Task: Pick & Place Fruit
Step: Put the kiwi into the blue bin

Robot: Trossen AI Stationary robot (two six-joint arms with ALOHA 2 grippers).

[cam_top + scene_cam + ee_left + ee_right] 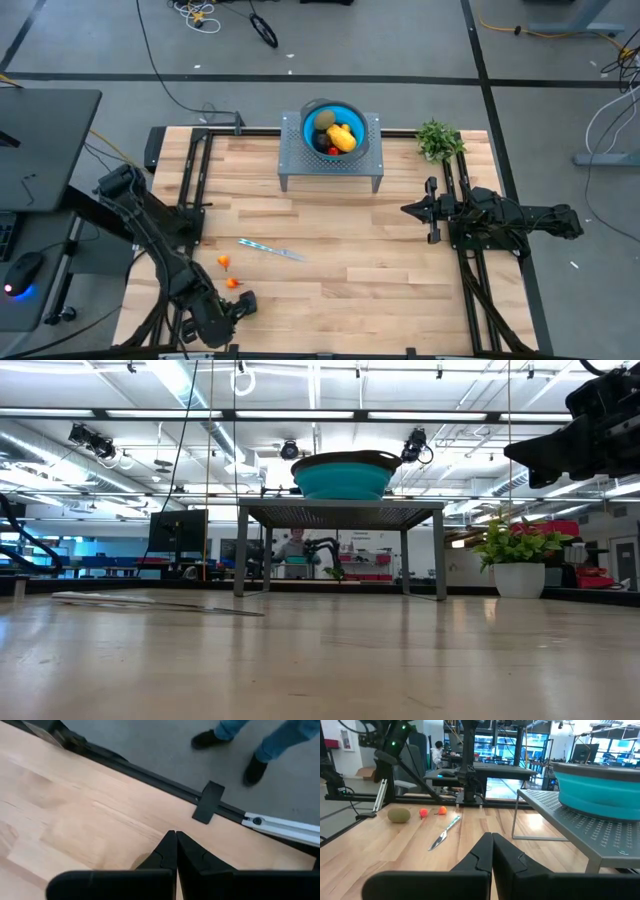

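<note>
Fruit here is judged light, firm and smooth-skinned. The elongated yellow-orange fruit (343,138) is seen in the blue bowl (305,118) on the perforated stand (372,160), ahead of and above the right gripper (492,836), whose fingers are pressed together on nothing; a grasp across its narrow middle is advised. A kiwi (399,814) is seen on the table well beyond that gripper. Two tiny red-orange fruits (223,262), probably prone to rolling, are found near the clenched, empty left gripper (245,302). The wooden table (380,270) is seen flat and smooth. A person's shoes (255,769) are seen on the floor past its edge.
</note>
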